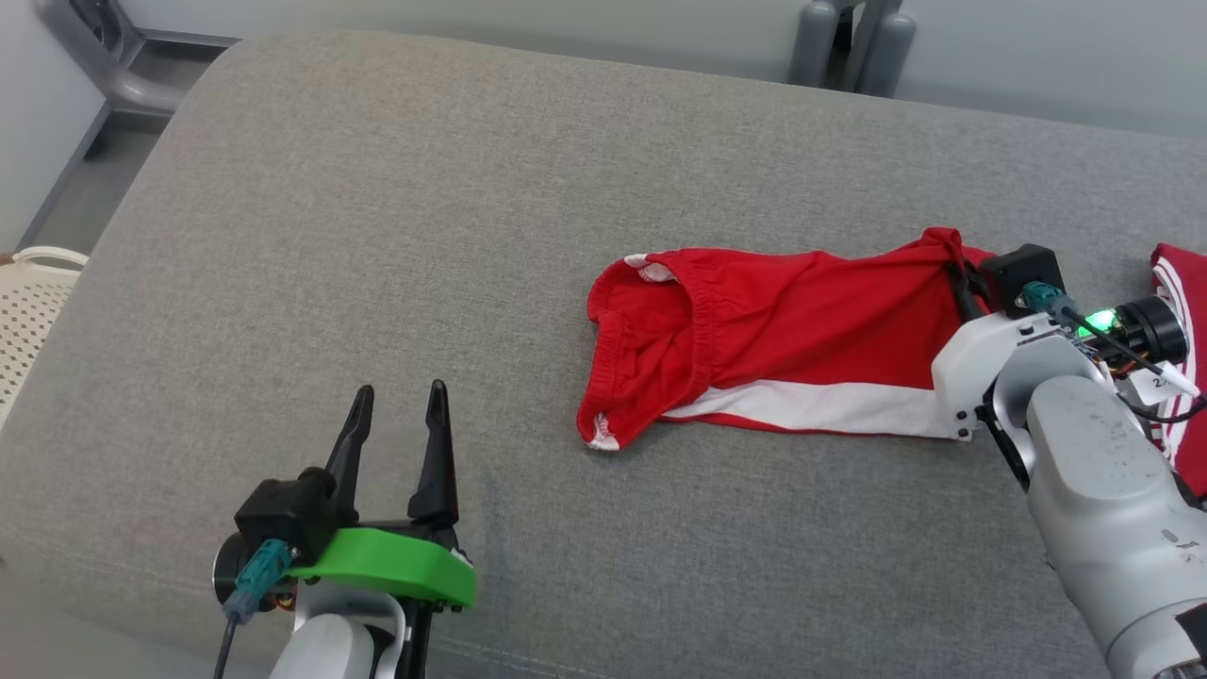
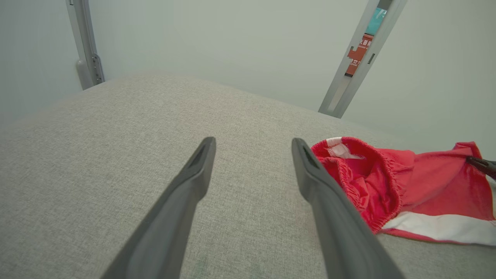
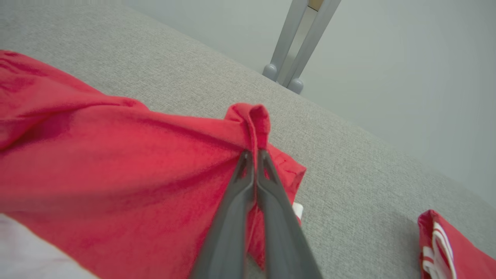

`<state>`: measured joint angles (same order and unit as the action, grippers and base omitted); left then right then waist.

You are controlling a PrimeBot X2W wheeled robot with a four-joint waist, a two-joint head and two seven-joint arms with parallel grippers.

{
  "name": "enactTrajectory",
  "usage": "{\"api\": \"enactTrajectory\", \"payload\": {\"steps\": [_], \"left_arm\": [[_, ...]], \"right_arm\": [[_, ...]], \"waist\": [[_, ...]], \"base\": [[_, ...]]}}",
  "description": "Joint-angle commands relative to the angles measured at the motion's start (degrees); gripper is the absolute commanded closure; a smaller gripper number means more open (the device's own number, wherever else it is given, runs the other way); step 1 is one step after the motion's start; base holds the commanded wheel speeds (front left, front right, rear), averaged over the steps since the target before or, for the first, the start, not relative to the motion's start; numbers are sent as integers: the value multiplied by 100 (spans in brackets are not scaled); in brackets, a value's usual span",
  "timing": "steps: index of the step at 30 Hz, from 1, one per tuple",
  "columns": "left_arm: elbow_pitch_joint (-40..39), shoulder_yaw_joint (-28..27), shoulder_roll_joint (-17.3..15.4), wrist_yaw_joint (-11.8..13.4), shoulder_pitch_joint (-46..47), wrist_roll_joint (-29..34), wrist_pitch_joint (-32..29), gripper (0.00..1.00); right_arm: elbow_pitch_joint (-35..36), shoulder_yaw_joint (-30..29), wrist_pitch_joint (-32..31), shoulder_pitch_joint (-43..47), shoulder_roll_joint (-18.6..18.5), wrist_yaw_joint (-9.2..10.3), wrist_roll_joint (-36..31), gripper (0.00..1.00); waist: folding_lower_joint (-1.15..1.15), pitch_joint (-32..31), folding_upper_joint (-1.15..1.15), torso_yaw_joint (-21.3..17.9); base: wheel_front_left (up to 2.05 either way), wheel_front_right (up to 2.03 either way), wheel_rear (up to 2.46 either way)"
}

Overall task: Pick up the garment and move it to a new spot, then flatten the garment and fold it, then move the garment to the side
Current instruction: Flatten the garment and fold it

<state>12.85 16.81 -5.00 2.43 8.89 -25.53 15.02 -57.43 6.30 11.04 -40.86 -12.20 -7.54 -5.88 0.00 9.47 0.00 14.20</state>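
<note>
The garment [image 1: 783, 330] is a pair of red shorts with a white side stripe, lying across the grey cushion [image 1: 377, 236], waistband to the left. My right gripper [image 1: 954, 266] is shut on a pinched fold at the garment's far right edge, where the cloth bunches up around the fingertips [image 3: 254, 153]. The right wrist view has the red cloth [image 3: 116, 162] spreading left of the closed fingers. My left gripper [image 1: 401, 396] stands open near the front left, apart from the garment [image 2: 387, 182], with bare cushion between its fingers.
A second red and white garment [image 1: 1183, 283] lies at the right edge of the cushion. A pale perforated basket [image 1: 28, 302] sits off the left side. Grey metal legs [image 1: 853, 42] stand behind the cushion.
</note>
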Motion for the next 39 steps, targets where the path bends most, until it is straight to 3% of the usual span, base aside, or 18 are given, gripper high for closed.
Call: {"api": "enactTrajectory", "payload": {"steps": [1,11,21,30,36,37,38,39], "left_arm": [[3,4,-3,-38,106,38,15,0],[90,431,40,-258,201,326,-5,0],[957,1357,146,-593,573,515,-427,0],[2201,1387,178,-483,1029,392,-278,0],[2796,1305,185,-421,1315,313,-155,0],[2876,1302,187,-429,1359,296,-138,23],[2969,1295,187,-449,1415,277,-128,69],[3033,1298,189,-468,1455,262,-121,92]], "right_arm": [[-51,-12,100,-92,-10,11,7,0],[271,-240,405,146,53,11,261,0],[2467,-635,419,1386,512,11,553,0],[4328,-757,419,2802,921,10,772,0],[4849,-453,401,3235,924,10,1213,0],[4895,-434,388,3258,925,10,1239,0],[4955,-422,369,3279,924,10,1256,0],[5004,-416,357,3291,926,10,1265,0]], "waist": [[0,-3,0,-107],[0,-225,0,-456],[0,-246,0,-962],[0,-244,0,-1447],[0,-202,0,-1643],[0,-193,0,-1660],[0,-183,0,-1675],[0,-176,0,-1684]], "base": [[0,0,0],[0,0,0],[0,0,0],[0,0,0],[0,0,0],[0,0,0],[0,0,0],[0,0,0]]}}
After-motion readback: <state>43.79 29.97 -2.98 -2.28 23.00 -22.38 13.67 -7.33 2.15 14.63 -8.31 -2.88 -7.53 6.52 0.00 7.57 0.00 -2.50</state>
